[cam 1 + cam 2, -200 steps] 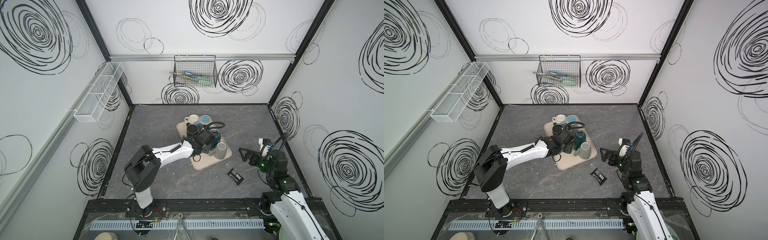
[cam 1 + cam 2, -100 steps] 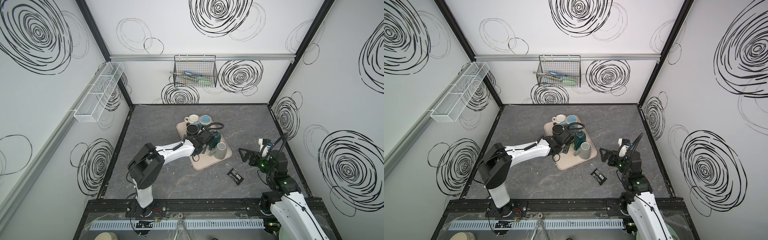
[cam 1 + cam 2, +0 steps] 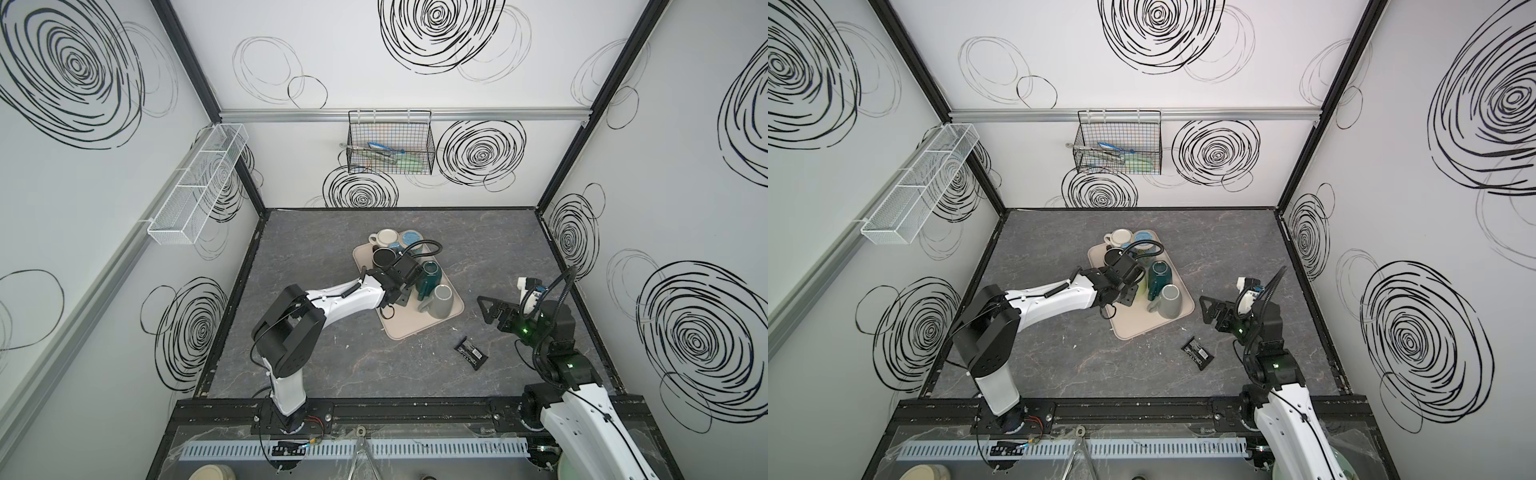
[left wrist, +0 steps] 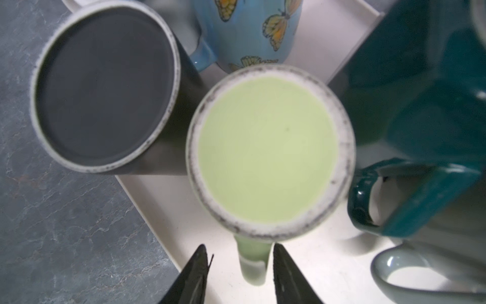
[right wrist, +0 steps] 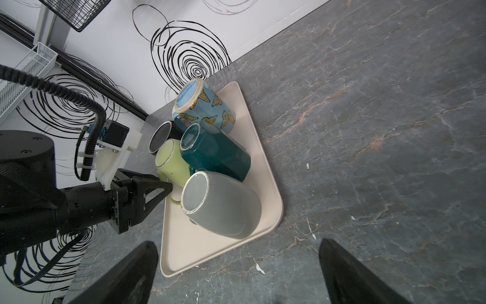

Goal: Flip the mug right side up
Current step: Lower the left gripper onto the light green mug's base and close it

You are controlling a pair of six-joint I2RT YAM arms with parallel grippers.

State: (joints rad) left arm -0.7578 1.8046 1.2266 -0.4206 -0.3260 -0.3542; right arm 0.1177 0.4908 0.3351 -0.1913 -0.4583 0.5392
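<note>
Only the left arm is seen to have shifted since the earlier frames: its elbow is carried a little toward the right of the frame in both top views, while the wrist is kept over the tray (image 5: 189, 250) at the centre of the counter (image 3: 332, 357). The jaws of the left gripper (image 4: 238, 248) have been drawn in meanwhile. A grasp is judged to be in preparation, with the turning itself not yet begun.

The green mug (image 4: 268, 147) is found upside down on the tray, its base uppermost and filling the centre of the left wrist view. It is crowded by the black mug (image 4: 105, 86) at upper left, the teal mug (image 4: 420, 105) at right and the grey mug (image 5: 223, 202).

The jaws are set partly open astride the handle (image 4: 253, 263) at the bottom centre of that view. A gap is visible on each side of the handle, the wider one on the left of the frame, so nothing is clamped yet. In the right wrist view one tip is seen close against the handle, though contact cannot be confirmed.

The jaws of the right gripper (image 5: 236, 247) are spread wide and empty, held well apart from the tray.
</note>
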